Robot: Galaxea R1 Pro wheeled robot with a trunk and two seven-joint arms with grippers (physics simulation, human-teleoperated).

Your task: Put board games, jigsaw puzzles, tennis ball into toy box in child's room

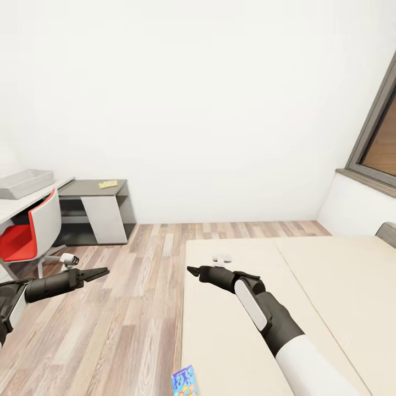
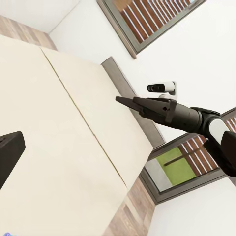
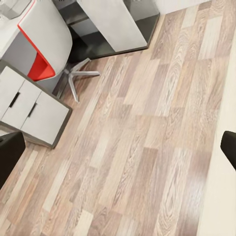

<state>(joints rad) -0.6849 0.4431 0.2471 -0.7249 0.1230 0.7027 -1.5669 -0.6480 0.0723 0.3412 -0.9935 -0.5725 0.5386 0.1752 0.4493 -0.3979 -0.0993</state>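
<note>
A blue board game [image 1: 184,381] with a busy printed lid lies at the near edge of the cream bed [image 1: 330,275]. The pale grey toy box [image 1: 25,183] sits on the table [image 1: 38,199] at far left. On a lower grey desk beside it lies a small flat yellow item [image 1: 108,184], too small to identify. My right gripper [image 1: 191,270] hovers over the bed's left part, open and empty; its dark fingers [image 3: 10,157] sit at the edges of the right wrist view. My left gripper [image 1: 103,271] hangs open over the floor, pointing toward the bed.
A red and white swivel chair [image 1: 30,234] stands in front of the table, with white drawers [image 3: 29,110] under it. Wood-plank floor [image 1: 126,308] lies between desk and bed. A grey-framed window [image 1: 377,137] is on the right wall.
</note>
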